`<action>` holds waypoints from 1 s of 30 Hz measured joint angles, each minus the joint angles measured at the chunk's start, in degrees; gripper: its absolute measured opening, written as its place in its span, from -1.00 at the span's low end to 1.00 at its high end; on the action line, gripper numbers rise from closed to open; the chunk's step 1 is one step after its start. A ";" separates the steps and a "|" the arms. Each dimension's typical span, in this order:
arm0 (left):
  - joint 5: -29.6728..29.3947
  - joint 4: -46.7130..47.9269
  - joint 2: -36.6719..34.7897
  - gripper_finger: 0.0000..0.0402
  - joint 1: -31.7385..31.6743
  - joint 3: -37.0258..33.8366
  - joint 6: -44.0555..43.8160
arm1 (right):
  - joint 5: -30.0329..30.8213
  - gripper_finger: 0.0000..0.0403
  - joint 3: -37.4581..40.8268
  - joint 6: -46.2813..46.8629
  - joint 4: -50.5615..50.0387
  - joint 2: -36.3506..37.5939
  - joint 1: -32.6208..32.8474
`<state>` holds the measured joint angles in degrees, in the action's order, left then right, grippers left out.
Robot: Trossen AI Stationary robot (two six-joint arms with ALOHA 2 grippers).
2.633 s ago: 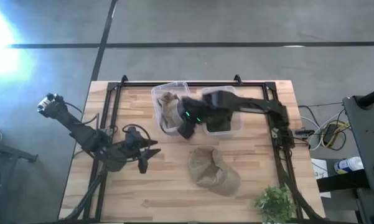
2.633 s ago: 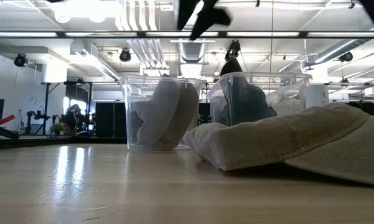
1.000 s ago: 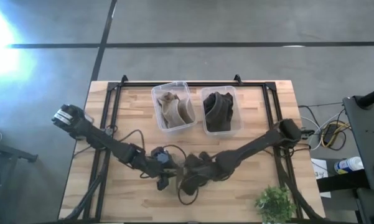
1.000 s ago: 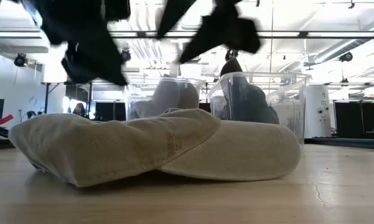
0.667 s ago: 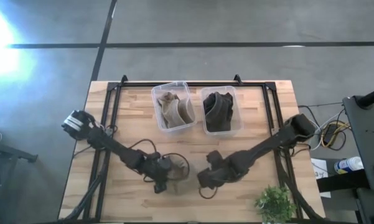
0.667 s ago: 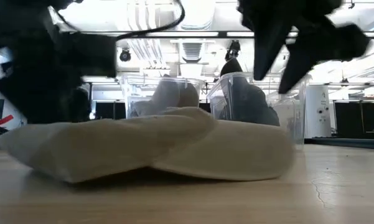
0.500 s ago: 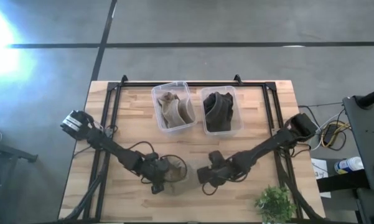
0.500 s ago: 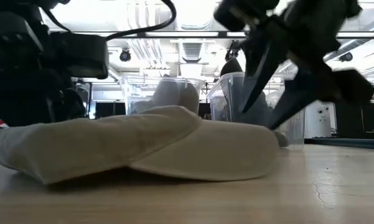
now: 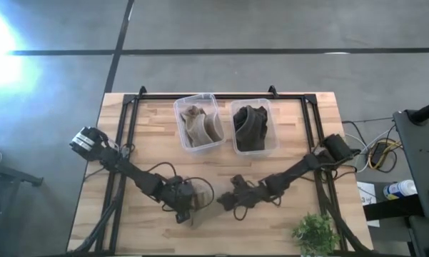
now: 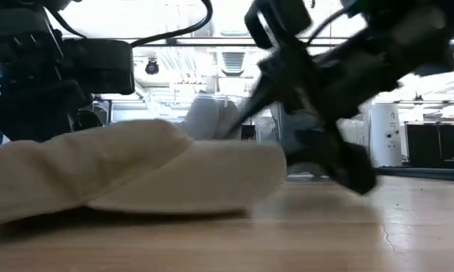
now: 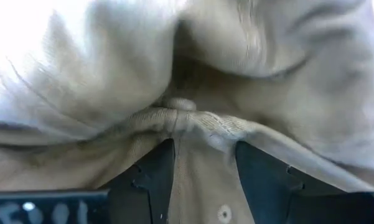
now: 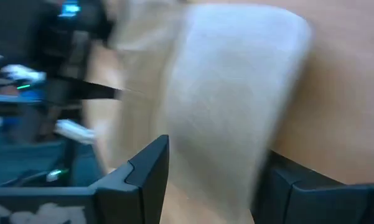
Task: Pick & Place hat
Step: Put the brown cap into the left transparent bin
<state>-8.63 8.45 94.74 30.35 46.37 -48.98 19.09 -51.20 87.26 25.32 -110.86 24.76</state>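
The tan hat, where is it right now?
In the high view the tan hat lies on the table's near middle, between the left tool and the right tool, below the two bins.

Hat (image 9: 203, 198): beige-tan fabric with a fine ribbed weave and visible seam stitching. Counter (image 9: 150, 121): light wood, butcher-block grain, bordered by a black frame. Left tool (image 9: 188, 211) and right tool (image 9: 227, 203): black, as are both arms. Left bin (image 9: 180, 108): clear plastic, tan contents. Right bin (image 9: 273, 121): clear plastic, dark grey-black contents. Plant (image 9: 315, 234): green. Floor (image 9: 271, 25): grey with black lines.
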 joint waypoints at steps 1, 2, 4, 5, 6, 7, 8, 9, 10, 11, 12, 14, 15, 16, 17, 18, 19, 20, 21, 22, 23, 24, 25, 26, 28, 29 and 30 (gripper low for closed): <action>-0.02 -0.15 0.00 -0.15 -0.22 -0.01 0.10 | -0.89 -0.14 0.01 -2.26 3.90 -0.87 -0.64; -0.21 -0.37 0.00 -0.15 -0.35 -0.01 0.17 | -2.18 -0.15 -0.44 -4.30 7.70 -1.82 -1.33; -1.12 -0.39 -0.06 -0.15 -0.77 0.21 -0.41 | -5.25 -0.20 -1.97 -7.76 12.59 -3.18 -2.33; -2.43 -0.37 -0.43 -0.15 -0.84 0.50 -0.72 | -6.62 -0.25 -2.80 -9.07 13.14 -3.49 -2.70; -4.11 -0.27 -1.20 -0.15 -0.85 0.92 -0.83 | -8.06 -0.30 -3.87 -9.93 12.89 -3.57 -2.94; -6.14 0.02 -2.44 -0.15 -0.81 1.55 -0.93 | -8.89 -0.37 -4.70 -10.79 12.28 -3.57 -3.11; -8.54 0.03 -4.15 -0.15 -0.61 2.23 -0.91 | -9.26 -0.45 -5.16 -11.60 11.08 -3.04 -3.11; -10.99 0.34 -6.40 -0.15 -0.28 2.95 -0.89 | -9.29 -0.53 -5.55 -12.72 9.59 -2.52 -3.16; -13.38 1.25 -8.81 -0.15 0.19 3.60 -0.77 | -9.29 -0.63 -6.15 -13.86 8.37 -1.85 -3.26; -15.57 2.85 -11.35 -0.15 0.48 4.34 -0.46 | -9.26 -0.73 -6.47 -15.02 7.35 -0.71 -3.38; -17.88 4.63 -13.75 -0.15 0.79 5.03 -0.13 | -9.07 -0.83 -6.50 -16.40 6.04 0.84 -3.65; -22.01 9.31 -18.88 -0.15 1.66 6.57 -0.06 | -8.16 -0.91 -7.25 -18.64 4.24 3.64 -4.24; -24.28 11.67 -21.45 -0.15 2.14 7.46 -0.41 | -7.55 -0.92 -7.49 -19.79 2.71 5.51 -4.60; -26.65 13.31 -23.88 -0.15 2.59 8.34 -1.00 | -6.88 -0.92 -7.64 -21.39 0.21 7.31 -5.01; -28.79 14.69 -26.32 -0.15 3.27 9.19 -1.48 | -6.10 -0.92 -8.28 -23.33 -2.00 8.73 -5.55; -30.63 15.89 -28.64 -0.15 4.05 9.83 -1.69 | -5.12 -0.92 -9.26 -25.56 -3.86 10.45 -6.12; -32.53 16.55 -30.51 -0.15 4.84 10.18 -1.61 | -3.89 -0.92 -9.97 -28.06 -6.62 12.46 -6.67; -34.23 16.61 -32.34 -0.15 5.54 10.48 -1.22 | -1.75 -0.92 -11.11 -30.73 -9.55 14.42 -7.37; -35.76 16.38 -34.11 -0.15 6.51 10.72 -0.50 | 0.68 -0.93 -12.79 -33.13 -11.78 16.47 -8.01; -37.29 16.19 -35.65 -0.15 7.57 10.75 0.06 | 3.65 -0.93 -14.48 -35.66 -14.25 18.19 -8.64; -39.08 16.04 -37.20 -0.15 8.46 10.73 0.62 | 6.84 -0.93 -15.98 -38.54 -17.47 20.05 -9.34; -40.90 15.58 -38.53 -0.15 9.15 10.73 0.93 | 9.90 -0.93 -17.46 -41.13 -20.24 21.27 -10.11; -42.91 15.56 -39.50 -0.15 9.99 10.73 1.17 | 12.61 -0.93 -19.27 -43.83 -21.82 22.15 -11.06; -44.66 15.93 -40.28 -0.15 10.76 10.69 1.16 | 14.03 -0.93 -20.77 -46.54 -23.36 22.97 -12.10; -47.23 16.13 -41.12 -0.15 11.61 10.67 1.28 | 14.38 -0.93 -24.26 -50.70 -27.38 23.53 -15.06; -48.04 16.19 -41.28 -0.15 11.67 10.64 1.36 | 13.67 -0.93 -26.49 -51.43 -29.37 23.53 -16.75; -48.39 16.22 -41.32 -0.15 11.67 10.64 1.54 | 12.78 -0.93 -28.68 -51.29 -33.39 23.46 -18.60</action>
<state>-57.02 24.67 53.42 42.02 57.01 -47.44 31.88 -79.87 35.96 -8.06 -87.41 6.16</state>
